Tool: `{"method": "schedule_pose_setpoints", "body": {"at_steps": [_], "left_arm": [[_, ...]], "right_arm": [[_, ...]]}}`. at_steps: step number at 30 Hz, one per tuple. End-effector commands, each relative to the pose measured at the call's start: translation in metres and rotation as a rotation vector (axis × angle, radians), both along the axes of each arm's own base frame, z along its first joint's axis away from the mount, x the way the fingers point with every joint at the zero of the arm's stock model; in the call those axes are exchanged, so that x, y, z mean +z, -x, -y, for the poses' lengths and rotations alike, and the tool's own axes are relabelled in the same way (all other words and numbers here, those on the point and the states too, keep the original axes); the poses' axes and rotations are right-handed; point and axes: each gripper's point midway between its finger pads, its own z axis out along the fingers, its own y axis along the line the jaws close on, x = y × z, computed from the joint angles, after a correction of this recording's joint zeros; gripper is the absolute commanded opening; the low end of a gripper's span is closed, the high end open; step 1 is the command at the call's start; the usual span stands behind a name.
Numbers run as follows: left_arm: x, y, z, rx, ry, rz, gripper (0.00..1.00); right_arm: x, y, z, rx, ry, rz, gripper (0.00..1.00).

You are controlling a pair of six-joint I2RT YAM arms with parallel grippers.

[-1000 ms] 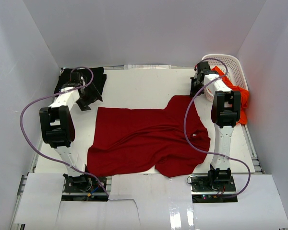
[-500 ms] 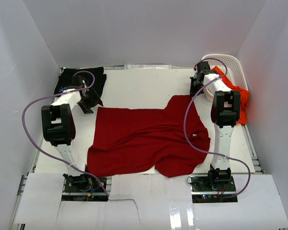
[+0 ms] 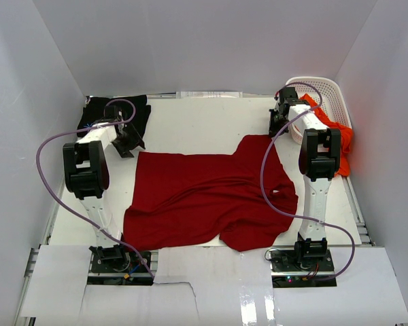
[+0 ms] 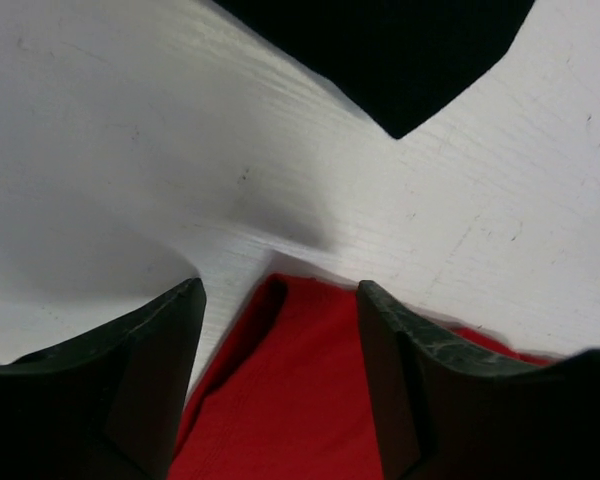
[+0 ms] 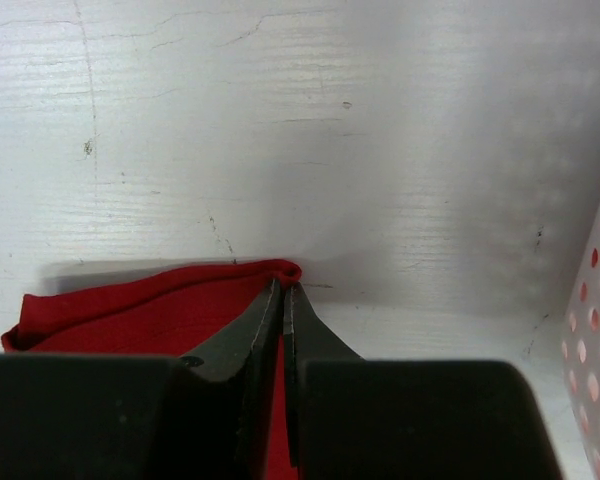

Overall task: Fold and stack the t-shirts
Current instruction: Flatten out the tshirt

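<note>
Two far corners of the dark red t-shirt [image 3: 204, 197] on the table [image 3: 211, 122] are being claimed; the right gripper [image 5: 285, 290] is newly clamping one; the left gripper [image 4: 280, 310] is narrowing open jaws round the other, so folding nears.

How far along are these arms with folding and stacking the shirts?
Early on. No stack is visible: the black shirt lies at the far left corner, whether folded I cannot tell. In hand: the dark red shirt lies spread and rumpled; the right gripper is shut on one far corner, the left gripper stands open around the other. To do: folding it, then the orange-red shirt draped over the white basket.
</note>
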Motion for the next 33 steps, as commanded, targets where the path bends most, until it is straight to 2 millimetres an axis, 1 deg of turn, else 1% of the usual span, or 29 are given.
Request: {"method": "schedule_pose_setpoints", "body": {"at_steps": [1, 4, 6, 10, 13, 14, 22, 24, 25, 26, 27, 30, 31, 33], "left_arm": [[-0.006, -0.005, -0.003, 0.003, -0.02, -0.002, 0.68], [-0.008, -0.003, -0.002, 0.003, -0.011, -0.006, 0.66], [-0.007, -0.002, 0.0, -0.009, -0.007, -0.003, 0.64], [-0.003, 0.0, 0.002, -0.024, -0.001, 0.005, 0.63], [-0.003, 0.004, 0.005, -0.037, 0.004, 0.0, 0.58], [-0.005, 0.006, 0.006, -0.04, 0.004, -0.005, 0.55], [-0.02, 0.018, 0.016, -0.074, -0.001, -0.052, 0.55], [-0.022, 0.016, 0.017, -0.08, -0.009, -0.052, 0.53], [-0.026, 0.017, 0.018, -0.083, -0.01, -0.064, 0.51], [-0.028, 0.016, 0.016, -0.082, -0.02, -0.066, 0.47], [-0.028, 0.014, 0.015, -0.08, -0.025, -0.068, 0.39], [-0.033, 0.013, 0.014, -0.08, -0.032, -0.08, 0.25], [-0.032, 0.012, 0.013, -0.08, -0.035, -0.079, 0.17], [-0.034, 0.011, 0.012, -0.079, -0.041, -0.082, 0.11]], "right_arm": [[0.001, -0.006, 0.001, 0.012, 0.001, 0.015, 0.08], [0.001, -0.006, 0.002, 0.011, 0.004, 0.015, 0.08], [0.0, -0.005, 0.002, 0.009, 0.009, 0.009, 0.08], [-0.003, -0.004, 0.004, 0.002, 0.016, -0.001, 0.08], [-0.004, -0.004, 0.004, 0.001, 0.014, -0.003, 0.08], [-0.004, -0.004, 0.004, -0.001, 0.015, -0.005, 0.08], [-0.001, -0.004, 0.004, -0.002, 0.014, -0.002, 0.08], [0.0, -0.005, 0.003, -0.001, 0.013, 0.001, 0.08], [0.0, -0.004, 0.003, -0.003, 0.012, -0.001, 0.08], [0.0, -0.004, 0.004, -0.001, 0.013, 0.0, 0.08], [0.0, -0.004, 0.004, -0.001, 0.013, 0.001, 0.08], [0.001, -0.004, 0.004, -0.003, 0.017, 0.001, 0.08], [0.003, -0.004, 0.004, -0.003, 0.017, 0.004, 0.08], [0.004, -0.005, 0.003, 0.0, 0.01, 0.007, 0.08]]}}
